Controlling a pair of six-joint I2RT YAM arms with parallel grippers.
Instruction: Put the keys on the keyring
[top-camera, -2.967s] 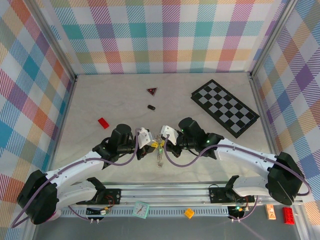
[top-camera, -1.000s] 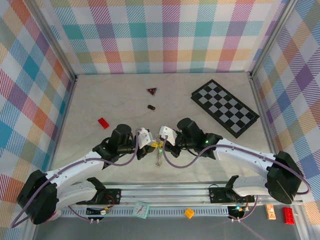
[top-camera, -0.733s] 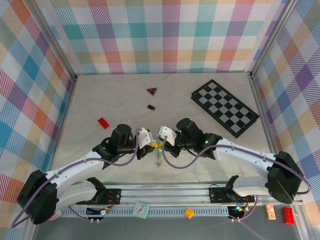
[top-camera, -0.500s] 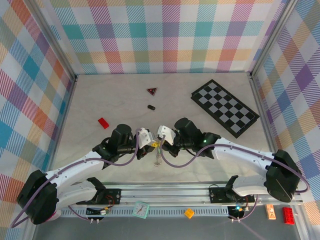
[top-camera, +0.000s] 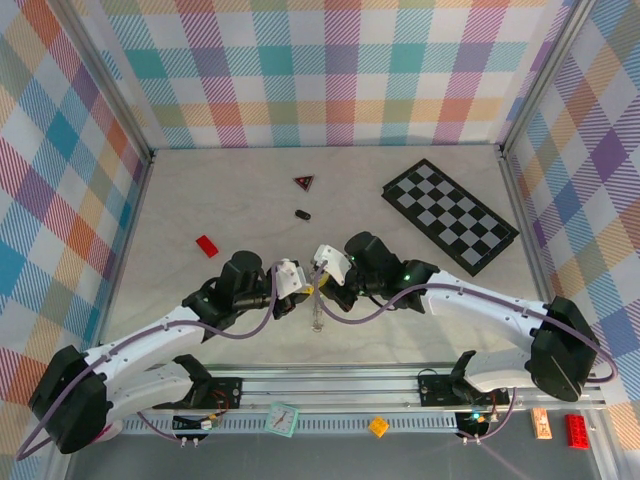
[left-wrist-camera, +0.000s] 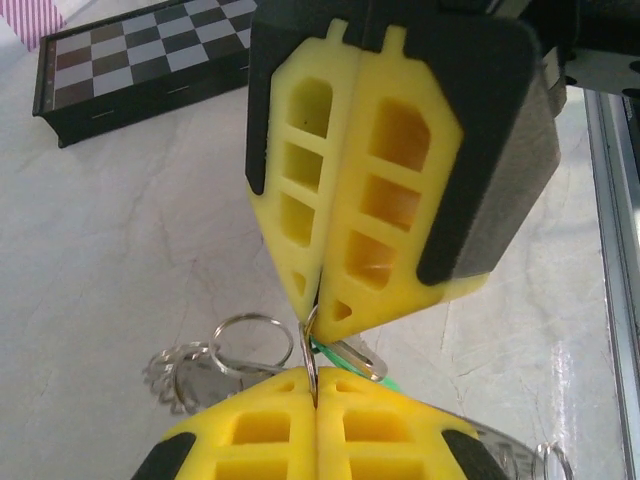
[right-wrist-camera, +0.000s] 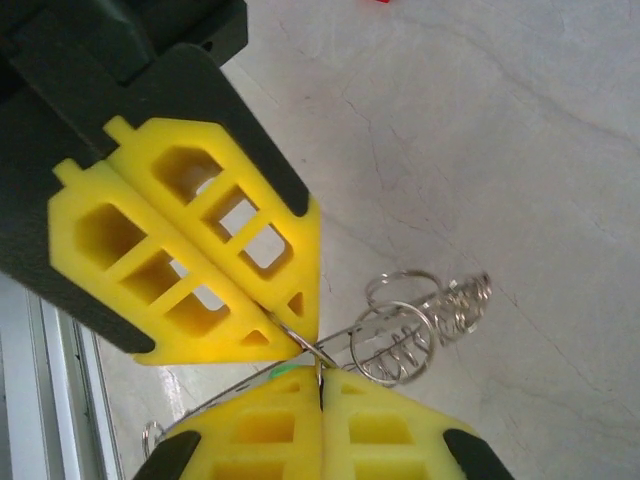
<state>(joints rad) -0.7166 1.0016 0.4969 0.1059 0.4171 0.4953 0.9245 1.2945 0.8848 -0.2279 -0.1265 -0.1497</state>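
Left gripper (left-wrist-camera: 315, 390): my yellow fingers are pressed together tip to tip, with a thin wire loop of the keyring (right-wrist-camera: 392, 345) nipped on edge between them. Right gripper (right-wrist-camera: 320, 375): likewise pressed together, nipping the same wire. The two pairs of fingertips meet nose to nose, almost touching, and the wire passes from one pair straight into the other. A short green strand (left-wrist-camera: 352, 364) lies against the wire at the meeting point.

Keyring: the rest of it, several linked loops, juts out sideways from the pinch, clear of both pairs of fingers. Small wire rings form a toothed silvery fringe at the end furthest from the pinch. The bundle hangs clear of the table (top-camera: 200, 190).

Location, taken from the chequered board (top-camera: 450, 215) as seen from above: the pinch sits well apart from the board, to its left and nearer the arm bases. The keyring trails from the pinch further toward the bases. The dark red triangle (top-camera: 304, 182) lies left of the board. The small black oval piece (top-camera: 302, 214) lies between the triangle and my grippers. A red brick (top-camera: 207, 246) lies furthest left of the board.
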